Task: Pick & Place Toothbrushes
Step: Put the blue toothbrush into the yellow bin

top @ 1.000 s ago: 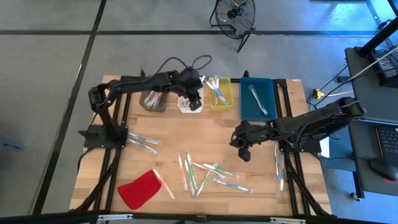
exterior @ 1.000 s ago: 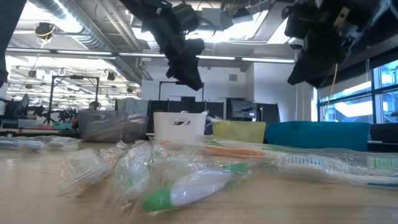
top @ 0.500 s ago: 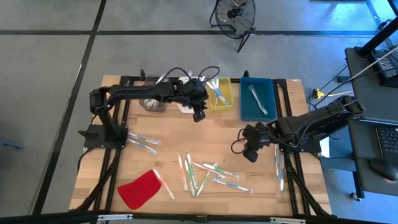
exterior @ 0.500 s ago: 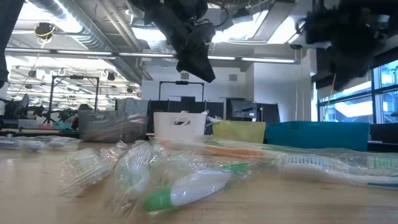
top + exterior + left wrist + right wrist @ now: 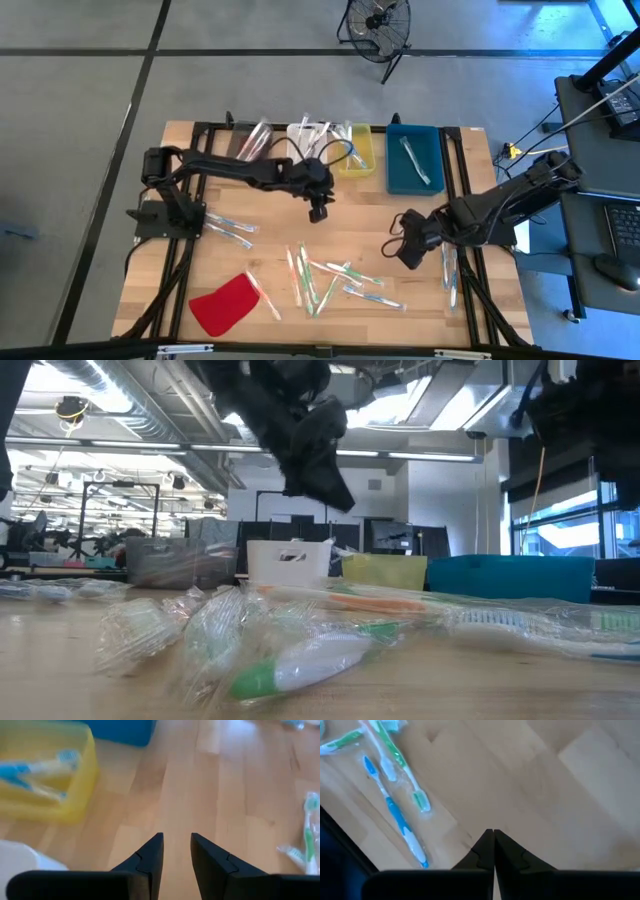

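Note:
Several toothbrushes in clear wrappers lie in a loose heap on the wooden table, near its front middle; two more lie at the left and some at the right edge. My left gripper hovers above bare wood between the bins and the heap, its fingers a little open with nothing between them. My right gripper hangs to the right of the heap, pointing steeply down, shut and empty. A blue toothbrush and a green one lie on the wood ahead of it.
Along the far edge stand a clear bin, a white bin, a yellow bin and a blue bin, each holding toothbrushes. A flat red piece lies at the near left. Bare wood shows between the bins and the heap.
My left gripper has come away from over the white bin toward the table's near edge and down, and now hangs over the bare middle. My right gripper has shifted a little toward the right and near edges and has rolled and tipped more steeply down.

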